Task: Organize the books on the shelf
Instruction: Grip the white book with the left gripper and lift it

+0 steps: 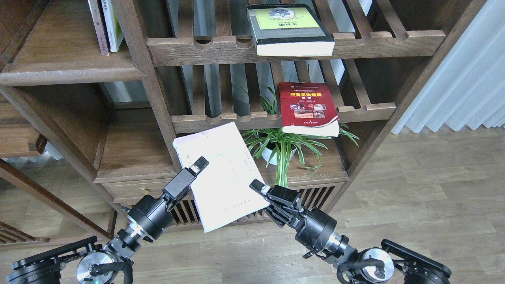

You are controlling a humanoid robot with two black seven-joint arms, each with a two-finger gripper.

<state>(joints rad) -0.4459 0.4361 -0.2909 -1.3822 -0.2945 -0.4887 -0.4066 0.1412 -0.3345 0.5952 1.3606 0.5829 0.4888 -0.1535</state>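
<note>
Both your black arms come up from the bottom edge. Your left gripper (196, 167) pinches the left edge of the thin pale lavender-white paperback (225, 175), holding it tilted in front of the cabinet. Your right gripper (258, 186) touches the book's right edge; can't tell if it's open or clamped. Red paperback with small cover photos (307, 107) lies flat on the lower slatted rack (367, 108), overhanging the front rail. Thick grey-black paperback with yellow-green panel (288, 28) lies flat on the upper slatted rack (394, 41). Dark brown solid wooden shelf (59, 63) upper left carries two upright books (105, 23). Green spider plant (282, 146) sits under the red book.
</note>
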